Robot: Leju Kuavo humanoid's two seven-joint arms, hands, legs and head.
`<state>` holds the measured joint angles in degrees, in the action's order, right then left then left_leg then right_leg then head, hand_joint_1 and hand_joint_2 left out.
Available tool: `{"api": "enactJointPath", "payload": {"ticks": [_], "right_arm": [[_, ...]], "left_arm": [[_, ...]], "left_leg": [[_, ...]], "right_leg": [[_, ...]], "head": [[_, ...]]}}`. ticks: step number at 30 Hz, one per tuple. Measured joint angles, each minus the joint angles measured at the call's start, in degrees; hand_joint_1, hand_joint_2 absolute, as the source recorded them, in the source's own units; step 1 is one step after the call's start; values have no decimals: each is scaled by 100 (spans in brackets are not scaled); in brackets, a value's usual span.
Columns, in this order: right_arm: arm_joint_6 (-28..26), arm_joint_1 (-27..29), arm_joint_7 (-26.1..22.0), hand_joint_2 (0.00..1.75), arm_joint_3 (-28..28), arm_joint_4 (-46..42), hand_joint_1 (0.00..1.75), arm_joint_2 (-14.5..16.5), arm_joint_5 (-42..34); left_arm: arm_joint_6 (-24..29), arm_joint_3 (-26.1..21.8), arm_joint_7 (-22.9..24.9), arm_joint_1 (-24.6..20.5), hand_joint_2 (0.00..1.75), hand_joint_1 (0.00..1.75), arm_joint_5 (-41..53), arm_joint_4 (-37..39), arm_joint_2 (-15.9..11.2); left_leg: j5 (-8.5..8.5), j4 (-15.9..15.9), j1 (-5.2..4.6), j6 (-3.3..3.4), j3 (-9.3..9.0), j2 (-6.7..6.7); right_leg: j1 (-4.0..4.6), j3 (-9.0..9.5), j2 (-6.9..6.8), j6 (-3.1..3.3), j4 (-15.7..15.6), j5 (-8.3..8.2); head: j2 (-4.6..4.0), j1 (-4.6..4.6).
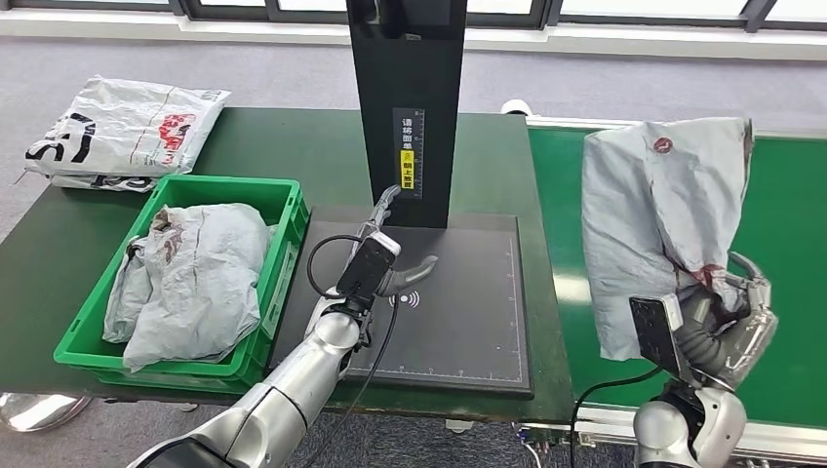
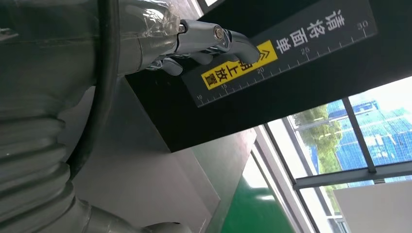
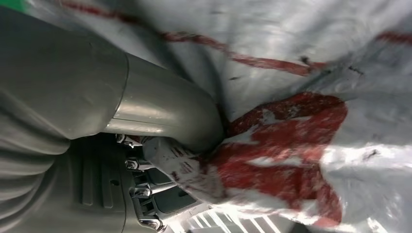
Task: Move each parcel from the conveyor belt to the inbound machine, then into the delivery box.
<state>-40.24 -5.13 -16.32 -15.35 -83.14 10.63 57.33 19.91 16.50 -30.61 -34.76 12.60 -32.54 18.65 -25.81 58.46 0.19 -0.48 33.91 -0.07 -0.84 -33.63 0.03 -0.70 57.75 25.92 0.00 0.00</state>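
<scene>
1. I see the right hand [image 1: 729,317] gripping a grey parcel [image 1: 653,214] by its lower edge. In the right wrist view the thumb [image 3: 165,114] presses into the parcel's [image 3: 291,145] crumpled red-printed film and the fingers [image 3: 141,194] close in under it.
2. The parcel hangs upright over the near part of the green conveyor belt [image 1: 790,244], close to the belt's left edge; I cannot tell whether its lower end touches the belt.
3. The left hand [image 1: 390,249] holds nothing. Its fingers are spread, one pointing at the black post [image 1: 408,97] of the inbound machine, the thumb out to the side.
4. That hand hovers over the machine's dark scan plate [image 1: 468,312], near the plate's far left part. In the left wrist view a fingertip [image 2: 240,43] lies just beside the yellow label [image 2: 238,65] on the post.
5. A green delivery box [image 1: 273,263] sits at the bench's near left edge, touching the plate's left side, with a crumpled grey bag [image 1: 190,278] inside.
6. A white printed bag [image 1: 122,132] lies on the bench's far left corner.
</scene>
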Motion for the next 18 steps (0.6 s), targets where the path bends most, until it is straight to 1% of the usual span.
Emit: {"api": "enactJointPath", "payload": {"ticks": [3,8,10,12,14,16,18], "right_arm": [[1,55,-387,175,-256,-285,175,185,-158],[3,164,-608,175,-462,-470,175,370,-299],[5,215,-605,175,-492,-511,175,433,-314],[15,261,-379,175,-478,-519,175,463,-205],[76,289,126,175,-357,-464,175,453,44],[234,283,714,175,-47,-300,175,404,366],[434,247,1138,175,388,-50,175,359,618]], "left_arm": [[2,-85,-25,12,175,0,8,2,-10],[38,-157,-47,47,175,0,10,0,-16],[67,-169,-74,61,175,0,7,0,-16],[95,-201,-115,69,175,0,-20,-1,-16],[113,-235,-142,72,175,0,-73,-2,-20],[116,-247,-145,71,175,0,-114,-4,-28],[116,-248,-141,70,175,0,-133,-7,-33]], "left_leg": [[0,-2,0,-1,2,-1],[0,-2,-1,-1,4,0],[0,-2,-1,-1,5,0],[0,-3,0,-1,8,-1],[1,-6,0,-3,12,-2],[2,-7,0,-5,13,0],[5,-7,0,-10,12,2]], "right_leg": [[0,-1,-3,3,0,5],[-1,-3,-2,2,0,5],[-1,-4,-2,2,0,5],[-1,-3,-3,2,0,5],[0,-3,-5,2,2,5],[0,-7,-3,2,3,5],[0,-11,-1,3,4,5]], "head": [[0,0],[0,0],[0,0],[0,0],[0,0],[0,0],[0,0]]}}
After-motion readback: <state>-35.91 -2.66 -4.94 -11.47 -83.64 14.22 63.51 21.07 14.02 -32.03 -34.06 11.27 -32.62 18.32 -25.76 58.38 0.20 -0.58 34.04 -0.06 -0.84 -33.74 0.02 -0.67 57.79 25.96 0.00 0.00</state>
